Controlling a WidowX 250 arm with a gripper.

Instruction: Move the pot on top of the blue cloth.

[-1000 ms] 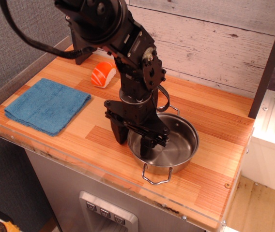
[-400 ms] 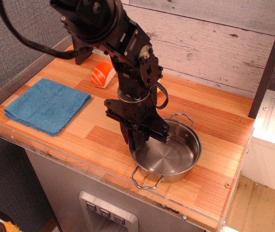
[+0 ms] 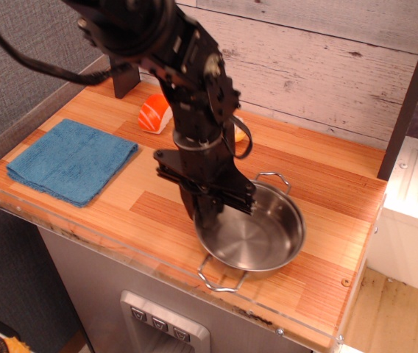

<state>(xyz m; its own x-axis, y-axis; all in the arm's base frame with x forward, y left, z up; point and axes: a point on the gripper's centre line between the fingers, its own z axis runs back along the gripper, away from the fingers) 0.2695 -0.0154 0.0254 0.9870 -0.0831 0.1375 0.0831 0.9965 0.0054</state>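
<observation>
Arm bent downward, pincer (image 3: 207, 212) gripping pot (image 3: 257, 239) rim

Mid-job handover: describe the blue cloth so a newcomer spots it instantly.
Start at the wooden countertop and go to its left end, away from the gripper and the steel pot. The blue cloth lies flat there near the front edge: a folded terry square, the only soft blue thing, unlike the orange-and-white sushi toy behind it.
</observation>
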